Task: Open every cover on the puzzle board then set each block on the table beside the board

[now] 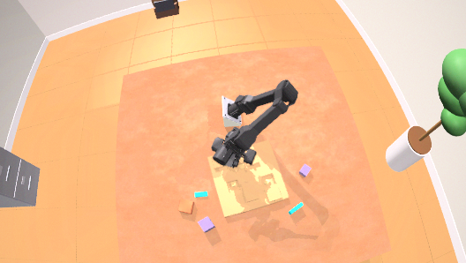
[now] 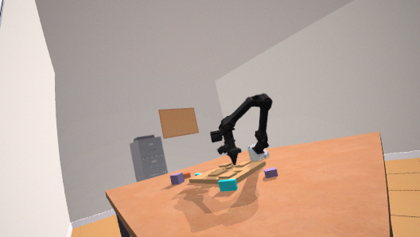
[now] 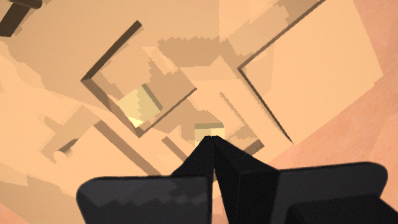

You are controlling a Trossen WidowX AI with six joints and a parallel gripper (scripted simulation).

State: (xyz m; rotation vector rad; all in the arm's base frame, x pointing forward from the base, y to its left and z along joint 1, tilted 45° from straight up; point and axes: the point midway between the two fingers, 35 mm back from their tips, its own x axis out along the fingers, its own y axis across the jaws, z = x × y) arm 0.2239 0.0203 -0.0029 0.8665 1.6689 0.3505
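The pale wooden puzzle board (image 1: 230, 209) (image 2: 203, 181) lies under the arm. My gripper (image 2: 235, 163) (image 3: 211, 142) is shut and empty, its tips low over the board's arm-side part. In the wrist view a small pale knob (image 3: 209, 131) shows right at the tips; whether they touch is unclear. Another pale knob (image 3: 140, 105) stands up and left, within a square outline. A large flat raised panel (image 3: 320, 65) is at right. Two purple blocks (image 1: 304, 169) (image 1: 206, 224), two cyan blocks (image 1: 200, 194) (image 1: 296, 208) and an orange block (image 1: 186, 206) rest on the table, clear of the board.
The arm's white base (image 1: 231, 116) (image 2: 258, 153) stands behind the board. The arm and its shadow cover part of the board, so some cover positions cannot be told. A dark peg-like shape (image 3: 15, 17) shows at the wrist view's upper left.
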